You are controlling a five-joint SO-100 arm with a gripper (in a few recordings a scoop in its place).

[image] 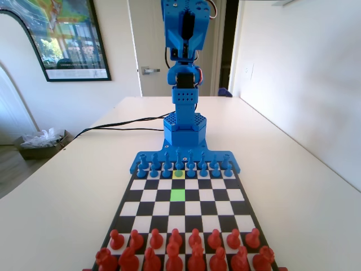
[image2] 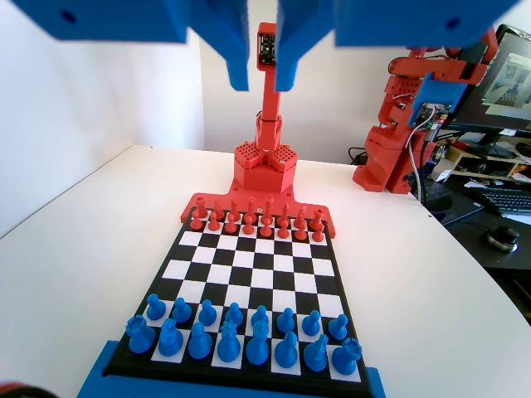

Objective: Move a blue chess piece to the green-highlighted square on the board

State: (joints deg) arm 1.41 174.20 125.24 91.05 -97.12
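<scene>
Bright daylight washes the fixed view, paling the right wall (image: pixel 304 84) and white worktop (image: pixel 67 192). The wrist view bows at its edges; near the lens, the blurred jaws loom overhead.

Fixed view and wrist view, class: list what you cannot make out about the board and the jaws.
- Fixed view: the board has its near red row cut off by the bottom edge.
- Fixed view: the yellow square is partly covered by a blue pawn.
- Wrist view: the gripper hangs with jaws slightly apart, their upper parts cut off by the top edge.
</scene>
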